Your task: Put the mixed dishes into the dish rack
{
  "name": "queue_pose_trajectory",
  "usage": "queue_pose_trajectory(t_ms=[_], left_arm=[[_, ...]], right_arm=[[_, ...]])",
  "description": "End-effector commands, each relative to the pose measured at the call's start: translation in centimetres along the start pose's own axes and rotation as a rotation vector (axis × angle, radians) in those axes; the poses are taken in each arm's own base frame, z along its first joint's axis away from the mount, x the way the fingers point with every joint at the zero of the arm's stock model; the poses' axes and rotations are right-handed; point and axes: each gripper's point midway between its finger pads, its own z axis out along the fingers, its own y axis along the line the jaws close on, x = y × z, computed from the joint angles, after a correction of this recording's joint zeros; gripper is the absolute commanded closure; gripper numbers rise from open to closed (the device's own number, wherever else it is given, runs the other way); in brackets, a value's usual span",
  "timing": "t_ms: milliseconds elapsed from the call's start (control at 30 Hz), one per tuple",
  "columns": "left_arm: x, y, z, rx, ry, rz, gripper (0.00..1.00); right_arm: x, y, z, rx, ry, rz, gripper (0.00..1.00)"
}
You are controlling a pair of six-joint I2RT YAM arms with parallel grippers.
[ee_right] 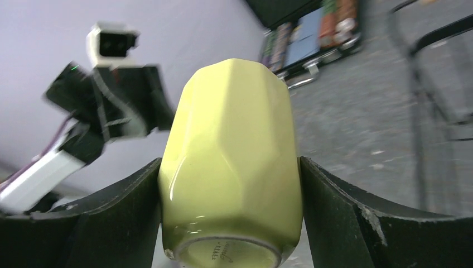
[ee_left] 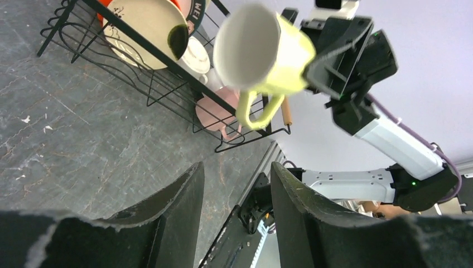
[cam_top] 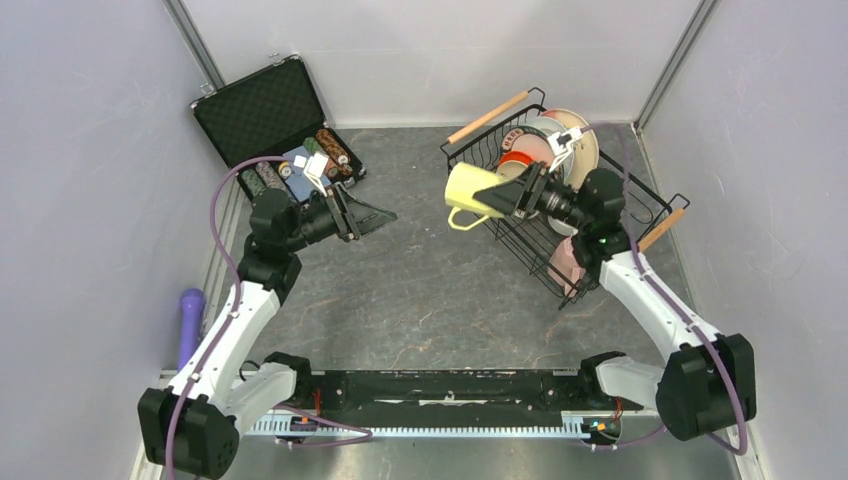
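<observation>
My right gripper (cam_top: pixel 497 198) is shut on the yellow-green mug (cam_top: pixel 470 190), held on its side in the air just left of the dish rack (cam_top: pixel 640 195). The mug fills the right wrist view (ee_right: pixel 231 162) between both fingers and shows in the left wrist view (ee_left: pixel 262 56), mouth toward the camera. The black wire rack holds a cream plate (cam_top: pixel 575 140), an orange plate (cam_top: pixel 520 158), a dish with light lettering (cam_top: pixel 512 138) on a dark rim and a pink mug (cam_top: pixel 565 262). My left gripper (cam_top: pixel 375 215) is open and empty, above the table left of centre; its fingers (ee_left: pixel 184 206) show nothing between them.
An open black foam-lined case (cam_top: pixel 268 120) with poker chips and a blue card box stands at the back left. A purple object (cam_top: pixel 190 320) lies at the left edge. Grey walls close in on both sides.
</observation>
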Motion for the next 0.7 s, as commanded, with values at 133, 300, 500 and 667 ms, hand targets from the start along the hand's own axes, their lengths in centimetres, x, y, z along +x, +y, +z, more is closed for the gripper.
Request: queue_pose_trajectory(t_ms=[133, 300, 500, 667], left_arm=[[1.2, 0.1, -1.2, -0.022, 0.036, 0.111, 0.46], [1.8, 0.9, -2.0, -0.082, 0.06, 0.169, 0.45], [1.8, 2.3, -3.2, -0.199, 0.071, 0.242, 0.43], [1.9, 3.4, -3.7, -0.253, 0.048, 0.265, 0.42]], right_arm=[[-10.4, -2.8, -4.2, 0.519, -0.162, -0.48, 0.87], [-12.7, -5.3, -7.4, 0.789, -0.119, -0.617, 0.88], [-11.5, -9.2, -8.9, 0.952, 0.058, -0.642, 0.88], [-8.4, -12.2, -9.0, 0.98, 0.221, -0.6, 0.86]])
